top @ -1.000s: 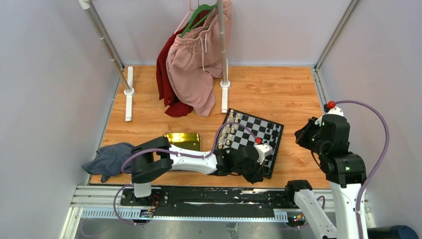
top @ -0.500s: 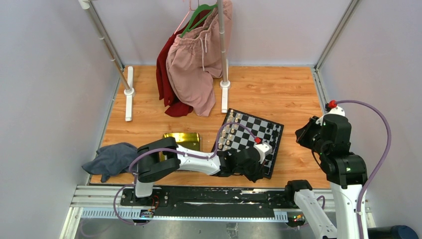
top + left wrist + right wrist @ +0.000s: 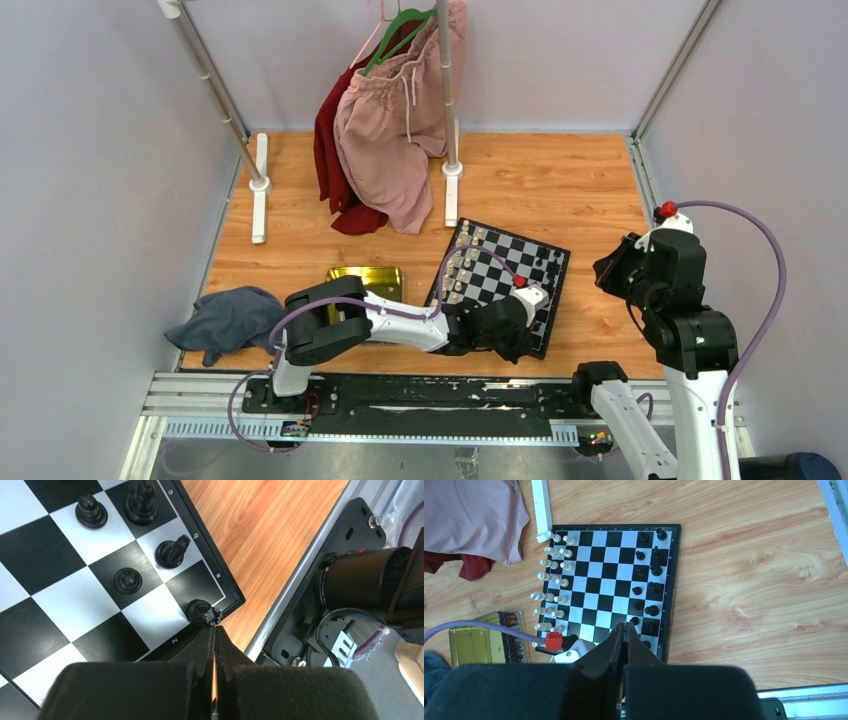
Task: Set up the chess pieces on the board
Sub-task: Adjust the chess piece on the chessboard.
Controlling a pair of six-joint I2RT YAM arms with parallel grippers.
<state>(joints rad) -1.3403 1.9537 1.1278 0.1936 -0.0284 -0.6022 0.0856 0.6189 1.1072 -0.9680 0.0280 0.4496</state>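
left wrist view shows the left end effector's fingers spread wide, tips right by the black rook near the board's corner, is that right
No: the left end effector has its fingers pressed together, not spread, as the left wrist view shows. Its tips are right by the black rook near the corner of the board.
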